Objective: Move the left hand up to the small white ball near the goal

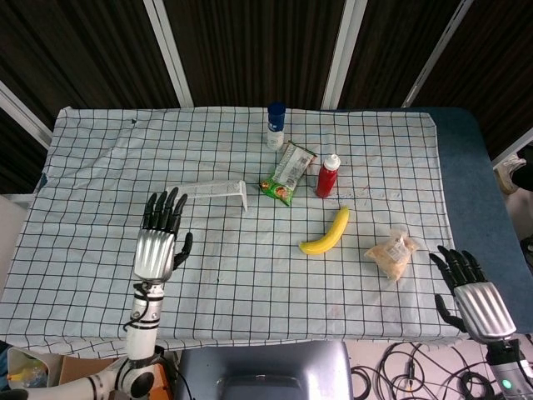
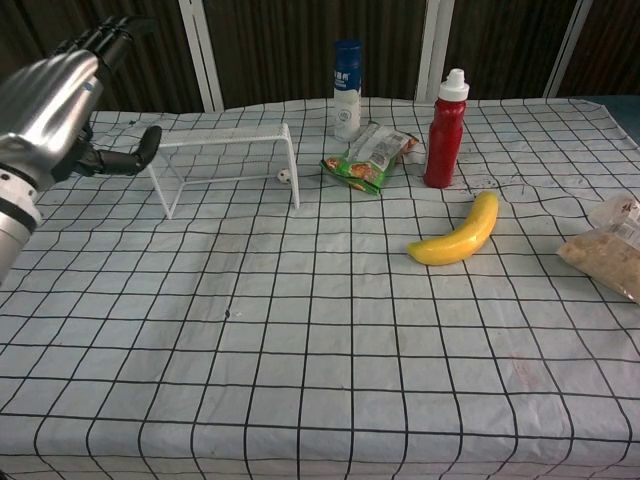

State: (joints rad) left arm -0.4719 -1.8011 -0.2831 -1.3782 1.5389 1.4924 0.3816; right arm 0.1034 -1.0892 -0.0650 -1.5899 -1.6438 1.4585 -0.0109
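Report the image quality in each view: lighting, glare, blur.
Head view: even, soft lighting, sharp throughout, faint shadows under the yellow banana. Chest view: the metallic left hand sits close to the lens, looming large with bright sheen; the white wire goal stays crisp.

left hand: lower left of frame, raised, fingers apart, holding nothing, covering the left end of the white goal | right hand: lower right corner, fingers spread, holding nothing | centre: blue-capped bottle, snack packet, red bottle, banana | bag right of banana
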